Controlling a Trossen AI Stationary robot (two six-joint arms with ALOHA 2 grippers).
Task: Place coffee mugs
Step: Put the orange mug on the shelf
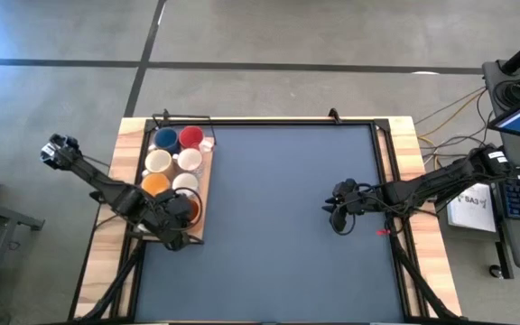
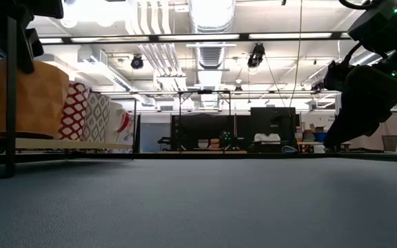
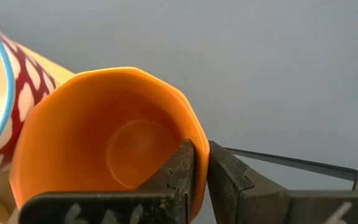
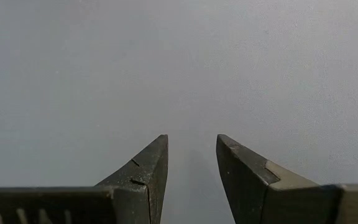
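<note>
Several coffee mugs stand in two rows on a wooden tray (image 1: 208, 185) at the table's left edge: blue (image 1: 166, 138), red (image 1: 191, 137), cream (image 1: 158, 162), white (image 1: 190, 161), orange (image 1: 155, 184) and white (image 1: 185, 182). My left gripper (image 1: 181, 217) is over the tray's near end, shut on a second orange mug (image 3: 104, 155), which it mostly hides from above. In the low view that orange mug (image 2: 36, 96) stands upright at tray level. My right gripper (image 1: 339, 213) hovers open over bare mat at the table's right, touching nothing. My left gripper (image 3: 201, 146) pinches the orange mug's rim (image 3: 196, 134) at the wall, one finger (image 3: 180, 171) inside the mug and one finger (image 3: 229, 177) outside. It comes from above, pointing down. The mug is upright; whether its base rests on the tray, I cannot tell.
A red-and-white patterned mug (image 3: 23, 78) stands close beside the held one. The grey mat (image 1: 287, 226) spreads wide between the tray and the right gripper. A black frame (image 1: 269, 121) runs along the table's far edge and sides. A laptop and cables sit beyond the right edge.
</note>
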